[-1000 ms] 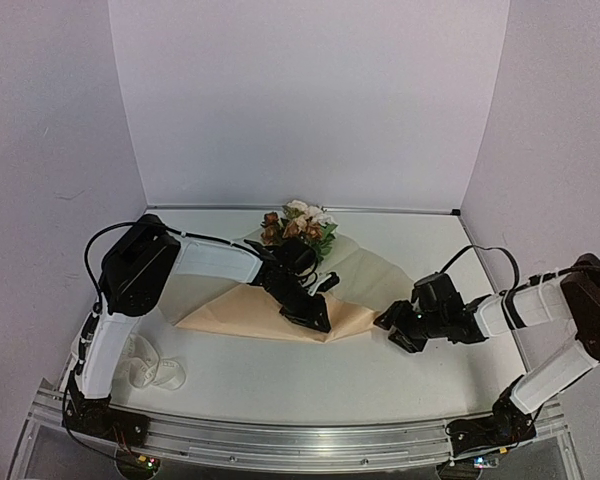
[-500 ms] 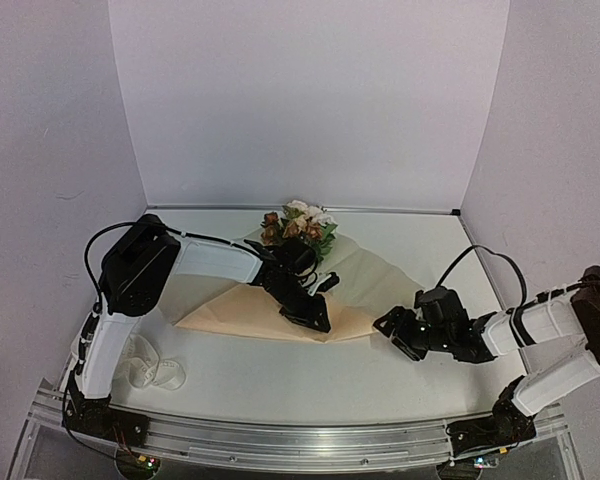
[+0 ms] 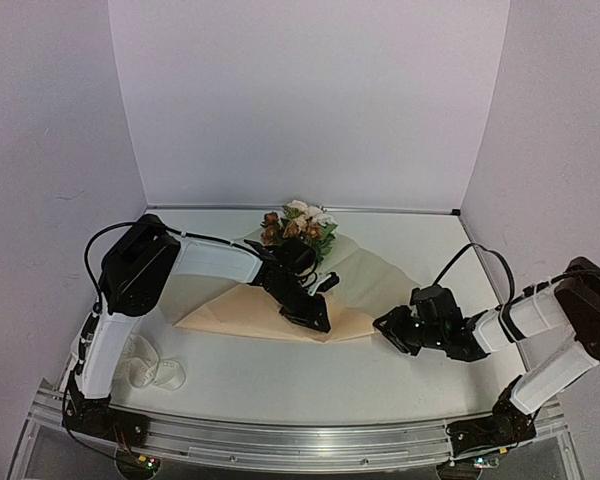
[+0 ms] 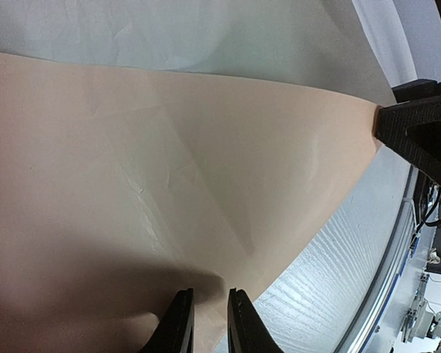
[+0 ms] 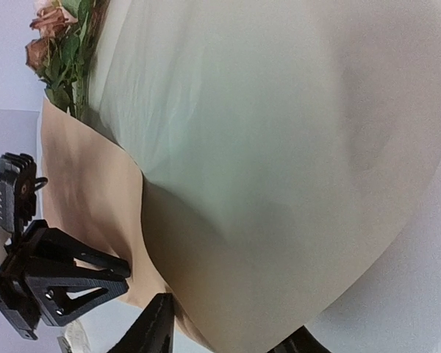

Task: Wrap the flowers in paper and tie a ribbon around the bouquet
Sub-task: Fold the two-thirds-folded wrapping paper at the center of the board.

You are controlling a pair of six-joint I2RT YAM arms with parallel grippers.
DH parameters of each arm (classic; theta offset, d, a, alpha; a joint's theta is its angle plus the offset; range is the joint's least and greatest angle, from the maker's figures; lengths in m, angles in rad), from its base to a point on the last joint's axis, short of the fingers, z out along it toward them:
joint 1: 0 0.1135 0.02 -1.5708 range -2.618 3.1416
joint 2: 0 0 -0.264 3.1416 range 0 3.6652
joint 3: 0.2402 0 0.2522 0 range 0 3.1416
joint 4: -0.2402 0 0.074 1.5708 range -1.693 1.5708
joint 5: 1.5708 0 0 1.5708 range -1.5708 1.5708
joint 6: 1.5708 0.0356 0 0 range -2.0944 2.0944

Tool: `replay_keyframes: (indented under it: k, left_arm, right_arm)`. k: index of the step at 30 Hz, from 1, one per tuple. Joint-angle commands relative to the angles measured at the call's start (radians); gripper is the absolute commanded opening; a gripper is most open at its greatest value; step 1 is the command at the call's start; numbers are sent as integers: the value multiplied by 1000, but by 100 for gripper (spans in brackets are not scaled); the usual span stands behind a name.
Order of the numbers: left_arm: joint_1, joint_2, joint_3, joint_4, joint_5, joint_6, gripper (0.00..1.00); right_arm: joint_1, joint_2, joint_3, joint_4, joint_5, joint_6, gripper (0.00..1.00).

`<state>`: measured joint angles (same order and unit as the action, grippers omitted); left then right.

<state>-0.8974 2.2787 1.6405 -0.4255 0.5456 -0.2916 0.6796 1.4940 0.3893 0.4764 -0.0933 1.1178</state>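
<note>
Top external view first. Far on the left, near the base of my left arm, the ribbon lies in a loose creamy-white heap on the bench. It is too small there for me to read any print on it.

Next comes the paper. It lies spread out in the middle of the bench. The near part is peach-tan. The far right part looks pale, almost white-green. It is curved and lifted a bit there, not flat.

My left tool sits on the near edge of the peach part. From my left wrist I see its two fingers very close together, with just a thin gap. The paper edge runs right up to them. I cannot tell if they pinch the paper or only sit beside it, because a dark shadow covers that spot.

The flowers lie at the far end of the paper, with pink, rust and cream heads and green leaves. Their stems go under the paper and behind my left arm, so I cannot see them.

On the right, my right tool is at the paper's right corner. From my right wrist, its fingers stand wide apart and the paper corner hangs between them. Both fingers are cut off at the bottom of that view. The flowers are cut off at its top corner.
</note>
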Motion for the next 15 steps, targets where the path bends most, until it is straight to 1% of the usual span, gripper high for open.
replay_keyframes:
  k: [1, 7, 11, 12, 15]
  left_arm:
    - [0, 7, -10, -13, -13, -3, 18]
    - [0, 6, -1, -14, -12, -8, 18]
    - [0, 2, 6, -13, 3, -8, 19]
    - [0, 0, 8, -14, 8, -8, 19]
    - [-2, -1, 20, -18, 19, -5, 19]
  right_arm:
    - [5, -7, -15, 43, 25, 5, 35]
    - [5, -15, -23, 43, 26, 8, 14]
    - [5, -53, -35, 34, 52, -13, 2]
    - [5, -68, -37, 22, 60, -22, 0]
    - [5, -145, -33, -68, 87, -79, 0]
